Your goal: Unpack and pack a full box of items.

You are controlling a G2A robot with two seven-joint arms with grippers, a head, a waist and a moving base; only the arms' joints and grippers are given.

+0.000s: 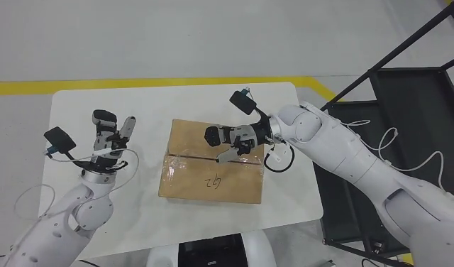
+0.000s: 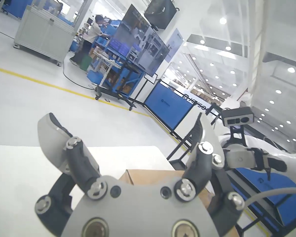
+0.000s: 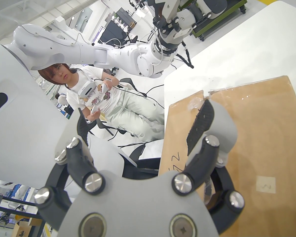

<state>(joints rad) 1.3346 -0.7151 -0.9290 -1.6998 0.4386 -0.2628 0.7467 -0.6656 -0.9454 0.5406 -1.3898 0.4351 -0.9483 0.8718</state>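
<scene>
A closed cardboard box (image 1: 213,171), its flaps sealed with clear tape along the middle seam, lies at the centre of the white table (image 1: 284,104). My right gripper (image 1: 221,145) hovers open just over the far half of the lid. One of its fingers (image 3: 207,122) is above the taped seam of the box (image 3: 256,129). My left gripper (image 1: 115,123) stands open above bare table to the left of the box, apart from it and holding nothing. Past its fingers (image 2: 51,131), a corner of the box (image 2: 150,176) shows in the left wrist view.
A black metal rack (image 1: 411,125) stands close against the table's right edge. A yellow floor line (image 1: 142,86) runs behind the table. Bare tabletop lies on both sides of the box and in front of the left gripper.
</scene>
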